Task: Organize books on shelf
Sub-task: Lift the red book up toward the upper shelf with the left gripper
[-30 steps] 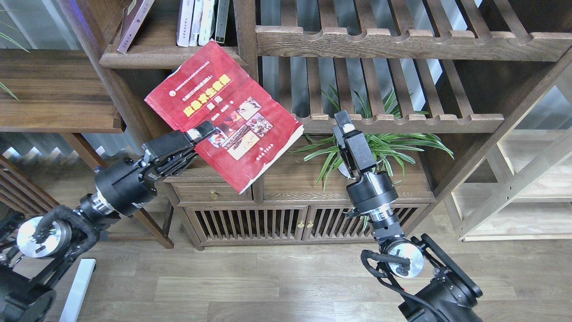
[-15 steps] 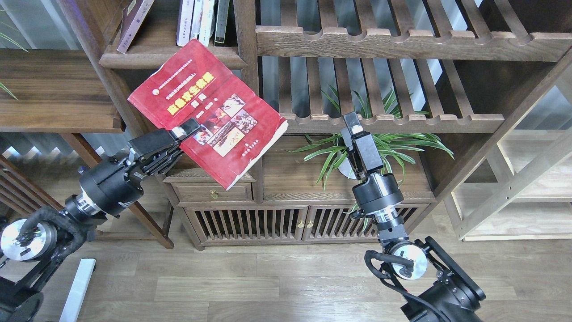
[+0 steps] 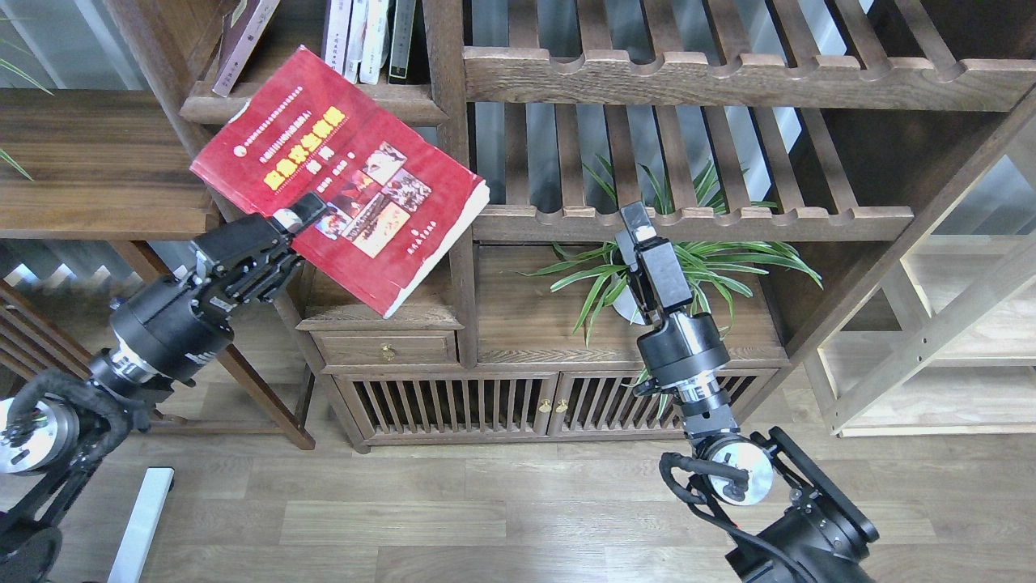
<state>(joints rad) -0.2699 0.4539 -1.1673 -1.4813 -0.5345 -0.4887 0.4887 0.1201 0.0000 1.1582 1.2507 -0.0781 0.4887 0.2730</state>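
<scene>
My left gripper [image 3: 295, 220] is shut on the lower left edge of the thick red book [image 3: 348, 174] with cover photos. It holds the book tilted, cover toward me, and the book's top corner overlaps the front edge of the dark brown shelf [image 3: 405, 104]. On that shelf a dark purplish book [image 3: 243, 40] leans at the left. Several pale upright books [image 3: 364, 36] stand at the right against the post. My right gripper [image 3: 636, 223] is empty and points up in front of the plant; its fingers cannot be told apart.
Slatted racks with scalloped rails [image 3: 728, 77] fill the right side. A potted green plant [image 3: 696, 259] stands on the low cabinet [image 3: 453, 397] behind my right gripper. A pale wooden frame [image 3: 939, 324] is at the far right, and a dark side shelf [image 3: 97, 162] at the left.
My left gripper has carried the red book up and to the left, so its top corner now overlaps the shelf. My right gripper drew back slightly, then stayed still.
</scene>
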